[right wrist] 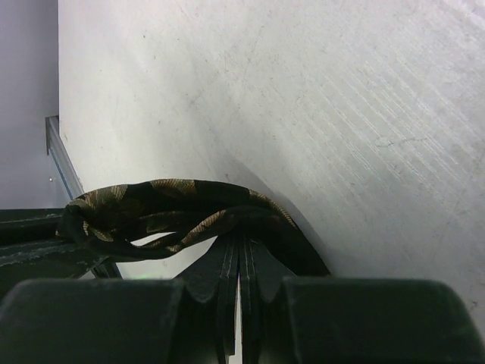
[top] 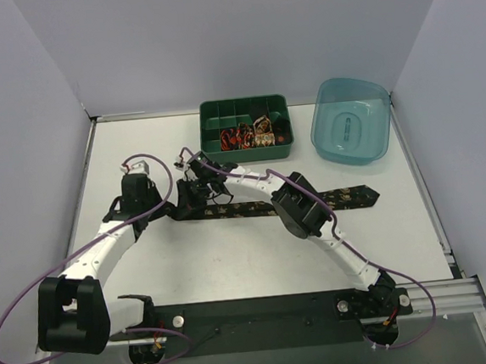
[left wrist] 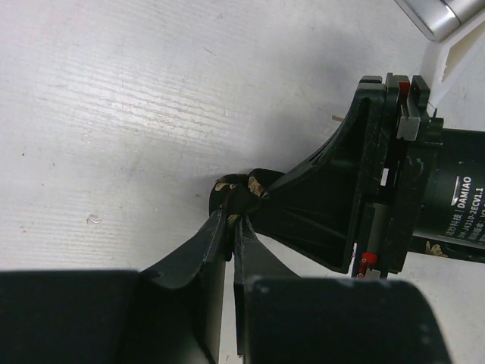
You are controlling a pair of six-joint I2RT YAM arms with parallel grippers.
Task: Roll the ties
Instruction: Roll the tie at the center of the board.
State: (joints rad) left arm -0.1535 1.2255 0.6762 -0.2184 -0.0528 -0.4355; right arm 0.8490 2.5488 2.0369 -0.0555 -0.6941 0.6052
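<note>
Black tie (top: 346, 197): you have left pincer (left wrist: 233, 218) and right pincer (right wrist: 241, 244) both clamped on its end, seemingly to start the roll.

black gold-patterned tie (top: 346, 197), green tray (top: 243, 102), teal tub (top: 322, 117)

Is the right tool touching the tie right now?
Touching. The right wrist view shows the right tool closed on a fold of the tie, with the fabric pressed against its fingertips.
</note>
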